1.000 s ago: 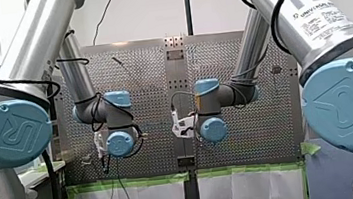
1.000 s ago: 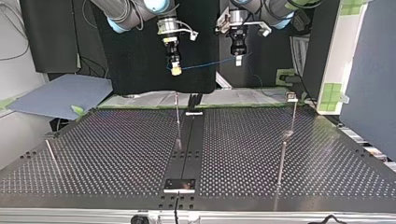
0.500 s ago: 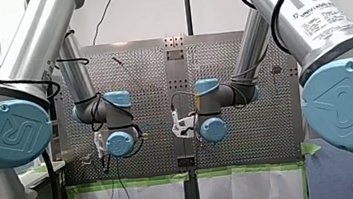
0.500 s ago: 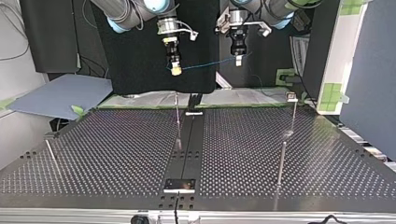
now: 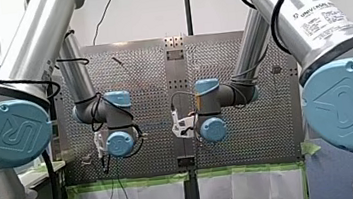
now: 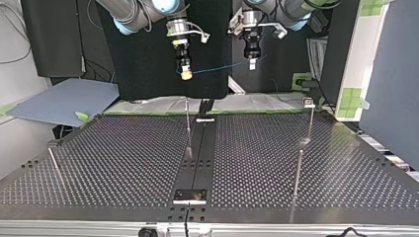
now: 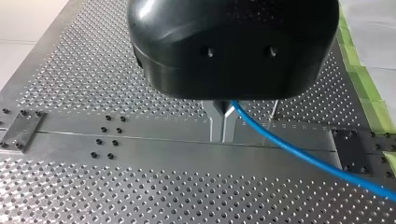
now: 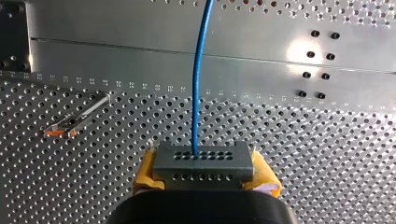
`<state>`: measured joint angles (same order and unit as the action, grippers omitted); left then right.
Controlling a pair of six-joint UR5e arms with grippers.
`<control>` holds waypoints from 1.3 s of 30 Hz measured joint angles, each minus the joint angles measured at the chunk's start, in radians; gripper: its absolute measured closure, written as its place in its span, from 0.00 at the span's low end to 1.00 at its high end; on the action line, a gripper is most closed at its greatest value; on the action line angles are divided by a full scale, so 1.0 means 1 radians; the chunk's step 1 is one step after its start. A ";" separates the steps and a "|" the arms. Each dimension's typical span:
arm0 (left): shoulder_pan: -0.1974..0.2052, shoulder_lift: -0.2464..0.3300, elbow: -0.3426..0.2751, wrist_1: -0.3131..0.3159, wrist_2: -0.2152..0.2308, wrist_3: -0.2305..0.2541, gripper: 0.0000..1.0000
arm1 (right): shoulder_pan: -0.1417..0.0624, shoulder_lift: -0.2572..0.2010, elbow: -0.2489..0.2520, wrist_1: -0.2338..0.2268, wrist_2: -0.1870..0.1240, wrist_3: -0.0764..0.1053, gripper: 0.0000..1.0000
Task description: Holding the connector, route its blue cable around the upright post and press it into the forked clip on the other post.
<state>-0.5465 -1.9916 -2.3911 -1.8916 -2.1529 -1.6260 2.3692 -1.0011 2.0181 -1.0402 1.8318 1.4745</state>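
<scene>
My right gripper (image 6: 186, 74) hangs high over the far edge of the table (image 6: 123, 163), left of middle in the top view. Its jaws are clamped on the connector (image 8: 203, 162), a grey block with rows of small holes, squeezed between my yellow pads (image 8: 145, 173), one pad on each side. The blue cable (image 8: 198, 84) leaves one of the holes in the connector's face and runs straight ahead of the gripper, above the table's plain middle strip.

In the top view the cable stretches almost level to the right, with a slight sag, as far as my left gripper (image 6: 252, 63), which hangs at much the same height, right of middle. The left wrist view shows its two metal fingers (image 7: 217, 123) drawn narrow, tips together. The cable comes out from between them near their roots and trails off to one side above the table. So these jaws hold the cable, not the connector.

The whole cable is in the air, well apart from every post. A thin post (image 6: 188, 129) stands near the table's middle, below my right gripper in the top view. At the far right a second post (image 6: 311, 121) carries a small clip (image 6: 308, 102) on its top; it is too small for me to tell whether it is forked. A third post (image 6: 297, 173) stands nearer on the right, and a fourth (image 6: 55, 165) at the near left.
</scene>
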 joint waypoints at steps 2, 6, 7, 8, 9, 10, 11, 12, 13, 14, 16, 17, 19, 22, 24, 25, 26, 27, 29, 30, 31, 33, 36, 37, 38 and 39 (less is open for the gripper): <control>0.000 0.000 0.000 0.000 0.000 0.000 1.00 | 0.000 0.000 0.000 0.000 0.000 0.000 0.78; 0.000 0.000 0.000 0.000 0.000 0.000 1.00 | 0.000 0.000 0.000 0.000 0.000 0.000 0.78; 0.000 0.000 0.000 0.000 0.000 0.000 1.00 | 0.000 0.000 0.000 0.000 0.000 0.000 0.78; 0.000 0.000 0.000 0.000 0.000 0.000 1.00 | 0.000 0.000 0.000 0.000 0.000 0.000 0.76; 0.000 0.000 0.000 0.000 0.000 0.000 1.00 | 0.000 0.000 0.000 0.000 0.000 0.000 0.76; 0.000 0.000 0.000 0.000 0.000 0.000 1.00 | 0.000 0.000 0.000 0.000 0.000 0.000 0.76; 0.000 0.000 0.000 0.000 0.000 0.000 1.00 | 0.000 0.000 0.000 0.000 0.000 0.000 0.76; 0.000 0.000 0.000 0.000 0.000 0.000 1.00 | 0.000 0.000 0.000 0.000 0.000 0.000 0.76; 0.000 0.000 0.000 0.000 0.000 0.000 1.00 | 0.000 0.000 0.000 0.000 0.000 0.000 0.76; 0.000 0.000 0.000 0.000 0.000 0.000 1.00 | 0.000 0.000 0.000 0.000 0.000 0.000 0.76; 0.000 0.000 0.000 0.000 0.000 0.000 1.00 | 0.000 0.000 0.000 0.000 0.000 0.000 0.76; 0.000 0.000 0.000 0.000 0.000 0.000 1.00 | 0.000 0.000 0.000 0.000 0.000 0.000 0.76; 0.000 0.000 0.000 0.000 0.000 0.000 1.00 | 0.000 0.000 0.000 0.000 0.000 0.000 0.76; 0.000 0.000 0.000 0.000 0.000 0.000 1.00 | 0.000 0.000 0.000 0.000 0.000 0.000 0.76; 0.000 0.000 0.000 0.000 0.000 0.000 1.00 | 0.000 0.000 0.000 0.000 0.000 0.000 0.76; 0.000 0.000 0.000 0.000 0.000 0.000 1.00 | 0.000 0.000 0.000 0.000 0.000 0.000 0.76; 0.000 0.000 0.000 0.000 0.000 0.000 1.00 | 0.000 0.000 0.000 0.000 0.000 0.000 0.76; 0.000 0.000 0.000 0.000 0.000 0.000 1.00 | 0.000 0.000 0.000 0.000 0.000 0.000 0.76; 0.000 0.000 0.000 0.000 0.000 0.000 1.00 | 0.000 0.000 0.000 0.000 0.000 0.000 0.76; 0.000 0.000 0.000 0.000 0.000 0.000 1.00 | 0.000 0.000 0.000 0.000 0.000 0.000 0.76; 0.000 0.000 0.000 0.000 0.000 0.000 1.00 | 0.000 0.000 0.000 0.000 0.000 0.000 0.76; 0.000 0.000 0.000 0.000 0.000 0.000 1.00 | 0.000 0.000 0.000 0.000 0.000 0.000 0.76; 0.000 0.000 0.000 0.000 0.000 0.000 1.00 | 0.000 0.000 0.000 0.000 0.000 0.000 0.76; 0.000 0.000 0.000 0.000 0.000 0.000 1.00 | 0.000 0.000 0.000 0.000 0.000 0.000 0.76; 0.000 0.000 0.000 0.000 0.000 0.000 1.00 | 0.000 0.000 0.000 0.000 0.000 0.000 0.76; 0.000 0.000 0.000 0.000 0.000 0.000 1.00 | 0.000 0.000 0.000 0.000 0.000 0.000 0.76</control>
<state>-0.5465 -1.9916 -2.3911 -1.8916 -2.1529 -1.6259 2.3692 -1.0011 2.0181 -1.0402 1.8317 1.4745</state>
